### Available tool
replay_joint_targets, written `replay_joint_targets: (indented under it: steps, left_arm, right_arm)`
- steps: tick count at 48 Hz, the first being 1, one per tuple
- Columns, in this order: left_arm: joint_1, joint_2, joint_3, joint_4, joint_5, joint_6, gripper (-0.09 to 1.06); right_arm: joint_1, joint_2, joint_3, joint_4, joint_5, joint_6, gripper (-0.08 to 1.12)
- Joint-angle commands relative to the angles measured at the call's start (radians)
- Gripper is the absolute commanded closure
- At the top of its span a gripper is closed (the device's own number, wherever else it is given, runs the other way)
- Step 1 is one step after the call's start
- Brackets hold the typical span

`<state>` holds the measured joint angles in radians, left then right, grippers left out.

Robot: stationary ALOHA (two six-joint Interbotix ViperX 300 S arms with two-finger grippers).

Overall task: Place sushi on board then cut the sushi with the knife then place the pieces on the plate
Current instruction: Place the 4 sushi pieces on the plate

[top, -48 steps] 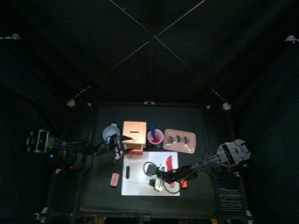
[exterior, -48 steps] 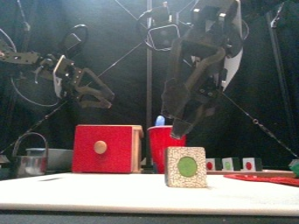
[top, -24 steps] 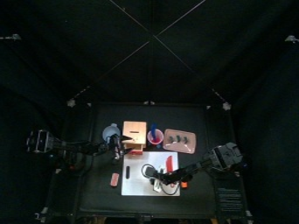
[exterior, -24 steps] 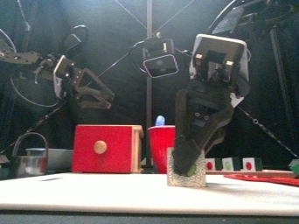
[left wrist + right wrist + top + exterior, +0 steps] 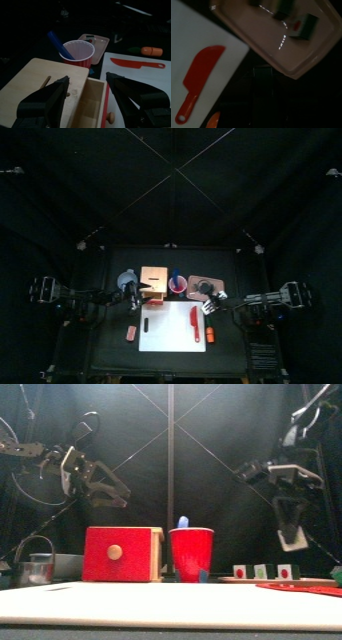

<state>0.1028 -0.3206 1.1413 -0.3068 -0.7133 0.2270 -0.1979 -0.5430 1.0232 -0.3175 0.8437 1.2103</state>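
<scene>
Pieces of the dark green toy sushi roll (image 5: 308,25) sit on the flat pink tray (image 5: 271,40) behind the white cutting board (image 5: 167,333) bearing the red toy knife (image 5: 194,318); we see the left pincer (image 5: 87,79) apart above the pale wooden box (image 5: 40,82) and the right pincer (image 5: 291,539) partly closed on a pale square piece.

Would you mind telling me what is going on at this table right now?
The cutting job looks nearly finished. Sushi pieces sit on the pink tray, and the red knife lies flat on the white board. The right end effector hangs raised near the tray; I see a pale square piece in it. The left end effector hovers open over the wooden box, next to the red cup.
</scene>
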Motion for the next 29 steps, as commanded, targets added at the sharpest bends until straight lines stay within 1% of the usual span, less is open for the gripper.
replay_joint_targets:
  steps: [1, 3, 6, 11, 14, 16, 22, 29]
  left_arm:
    - [0.002, -0.006, -0.012, 0.005, -0.005, 0.002, 0.03]
    - [0.002, -0.006, -0.012, 0.008, -0.005, 0.003, 0.03]
    - [0.003, -0.012, -0.008, 0.017, -0.005, 0.003, 0.03]
    - [0.005, -0.048, 0.009, 0.037, -0.005, 0.003, 0.03]
    - [0.009, -0.071, 0.02, 0.038, -0.005, 0.003, 0.03]
    - [0.009, -0.084, 0.031, 0.038, -0.005, 0.002, 0.03]
    - [0.012, -0.112, 0.057, 0.034, -0.005, 0.0, 0.03]
    - [0.012, -0.114, 0.061, 0.025, -0.005, 0.0, 0.03]
  right_arm:
    - [-0.103, -0.055, 0.054, -0.014, -0.032, 0.052, 0.67]
    - [-0.14, -0.052, 0.074, -0.026, -0.072, 0.066, 0.66]
    - [-0.199, -0.044, 0.101, -0.026, -0.166, 0.086, 0.61]
    - [-0.308, -0.011, 0.129, -0.044, -0.308, 0.112, 0.43]
    - [-0.356, 0.018, 0.135, -0.067, -0.353, 0.115, 0.35]
    - [-0.376, 0.034, 0.135, -0.075, -0.373, 0.115, 0.32]
    - [-0.393, 0.08, 0.127, -0.091, -0.397, 0.115, 0.32]
    - [-0.394, 0.107, 0.126, -0.097, -0.407, 0.112, 0.31]
